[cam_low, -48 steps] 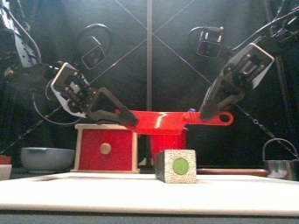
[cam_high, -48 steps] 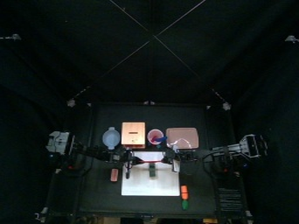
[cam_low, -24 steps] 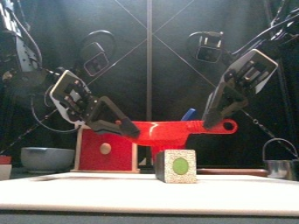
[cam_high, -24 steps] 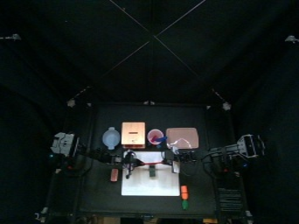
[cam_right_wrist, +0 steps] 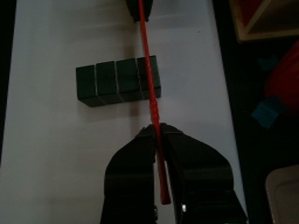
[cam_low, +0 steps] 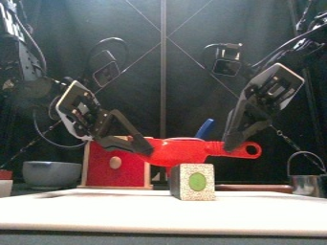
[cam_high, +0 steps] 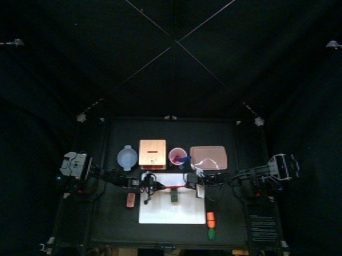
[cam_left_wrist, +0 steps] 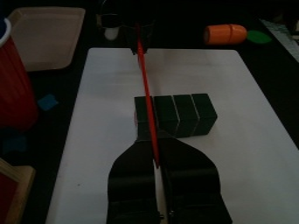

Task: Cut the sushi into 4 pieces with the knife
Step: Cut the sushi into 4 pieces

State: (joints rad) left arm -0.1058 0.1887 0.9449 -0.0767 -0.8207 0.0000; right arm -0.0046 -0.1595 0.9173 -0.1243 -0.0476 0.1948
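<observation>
A red toy knife hangs level over the white cutting board, held at both ends. My left gripper is shut on one end and my right gripper is shut on the other. The dark green sushi roll lies on the board just below the blade, seen end-on in the front view. In the left wrist view the knife crosses above one end of the roll, which is made of several joined blocks. In the right wrist view the knife crosses the same end of the roll.
Behind the board stand a blue-grey bowl, the wooden box, a red cup with a blue knife, and the pink tray. An orange toy carrot with a green top lies right of the board.
Both grippers have come down together, lowering the red knife from well above the roll to just over its top. The roll has not moved.
</observation>
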